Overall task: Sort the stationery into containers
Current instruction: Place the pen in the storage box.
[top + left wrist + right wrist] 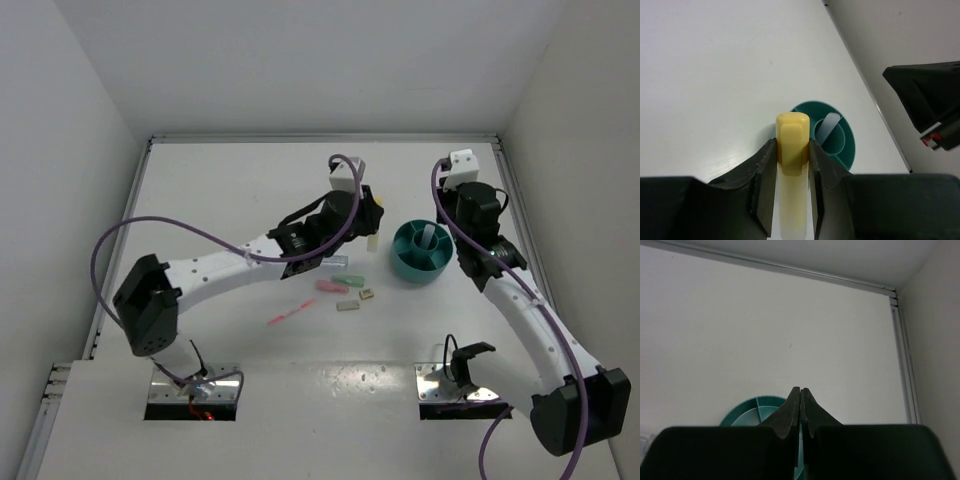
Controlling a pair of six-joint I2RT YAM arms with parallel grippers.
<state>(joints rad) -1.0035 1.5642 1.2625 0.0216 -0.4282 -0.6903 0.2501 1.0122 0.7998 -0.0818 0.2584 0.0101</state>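
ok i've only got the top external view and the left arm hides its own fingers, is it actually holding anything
Observer: Yes. The left wrist view shows the left gripper shut on a yellow highlighter, one finger on each side of it, with its capped end pointing toward the teal cup.
Operator: and the right one, open or shut, can't tell from above
Observer: Shut and empty. In the right wrist view the right gripper has its fingertips pressed together with nothing between them, and the cup's rim shows just beyond them.
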